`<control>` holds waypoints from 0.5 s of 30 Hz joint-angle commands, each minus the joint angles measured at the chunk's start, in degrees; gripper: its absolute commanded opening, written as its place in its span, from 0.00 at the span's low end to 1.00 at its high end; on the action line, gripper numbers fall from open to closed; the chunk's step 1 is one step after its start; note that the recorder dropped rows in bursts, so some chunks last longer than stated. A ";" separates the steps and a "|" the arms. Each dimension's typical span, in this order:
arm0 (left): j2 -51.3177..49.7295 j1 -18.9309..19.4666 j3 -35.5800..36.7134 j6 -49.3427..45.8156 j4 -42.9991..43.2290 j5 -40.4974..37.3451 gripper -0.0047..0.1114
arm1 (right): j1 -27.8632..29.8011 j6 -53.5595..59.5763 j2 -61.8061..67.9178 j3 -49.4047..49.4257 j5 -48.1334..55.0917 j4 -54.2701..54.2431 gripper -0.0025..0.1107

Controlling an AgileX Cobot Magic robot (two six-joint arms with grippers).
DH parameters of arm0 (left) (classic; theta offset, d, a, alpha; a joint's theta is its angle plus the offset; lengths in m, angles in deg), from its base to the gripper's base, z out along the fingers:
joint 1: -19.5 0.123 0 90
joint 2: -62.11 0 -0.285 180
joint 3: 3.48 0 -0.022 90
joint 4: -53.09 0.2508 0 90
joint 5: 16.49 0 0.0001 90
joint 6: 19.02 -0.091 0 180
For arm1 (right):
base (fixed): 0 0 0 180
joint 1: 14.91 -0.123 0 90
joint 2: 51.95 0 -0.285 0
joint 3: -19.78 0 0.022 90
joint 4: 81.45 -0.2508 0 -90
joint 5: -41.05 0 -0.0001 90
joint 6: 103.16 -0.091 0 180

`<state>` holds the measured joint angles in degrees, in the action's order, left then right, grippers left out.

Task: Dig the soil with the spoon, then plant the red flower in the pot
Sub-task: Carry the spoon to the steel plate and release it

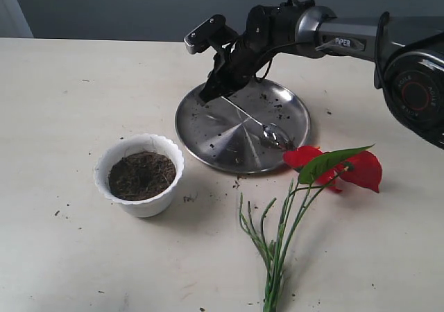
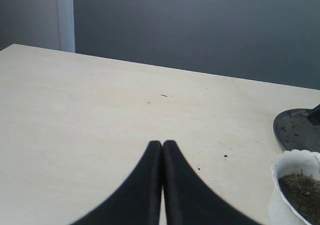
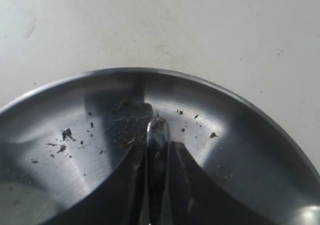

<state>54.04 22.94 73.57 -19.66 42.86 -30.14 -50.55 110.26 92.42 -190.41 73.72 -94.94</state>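
Over on the steel plate toward the back of the bench, the right claw is down at the tip of the spoon handle. The spoon lies flat across the plate, with its bowl near the front rim, closest to the flower. From the wrist cam the handle sits right between the two fingers. Honestly I can't tell whether they're pinching it or just sitting loose on either side, because it's too dark in there. A few crumbs of dirt are scattered over the plate.

The white pot is in front of the plate and off to the left, near it but not touching. It's filled with dark soil nearly up to the scalloped rim. The red flower is lying on the bench to the right of the pot. Its blooms and green leaf are just beside the plate's front edge, and its stems point toward the near edge of the bench.

The left claw is clenched with nothing in it, fingers pressed together over bare bench. The pot and the plate's edge just show at the side of its view.
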 commanded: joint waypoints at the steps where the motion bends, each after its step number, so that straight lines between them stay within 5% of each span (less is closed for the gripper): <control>1: 0.28 -0.14 0.17 0.06 0.09 -0.08 0.04 | 0.27 -0.08 -0.18 -0.31 -0.80 0.00 0.29; 8: 0.28 -0.14 0.17 0.06 0.09 -0.08 0.04 | 0.27 -9.50 -1.52 -0.31 -0.10 0.00 0.29; 12: 0.28 -0.14 0.17 0.06 0.09 -0.08 0.04 | 0.27 -26.84 -6.22 -0.31 7.11 0.43 0.29; 15: 0.28 -0.14 0.17 0.06 0.09 -0.08 0.04 | 0.27 -29.44 -10.43 -0.31 14.56 0.08 0.29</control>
<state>54.04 22.94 73.57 -19.66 42.86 -30.14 -50.55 85.05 86.16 -190.41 82.05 -94.94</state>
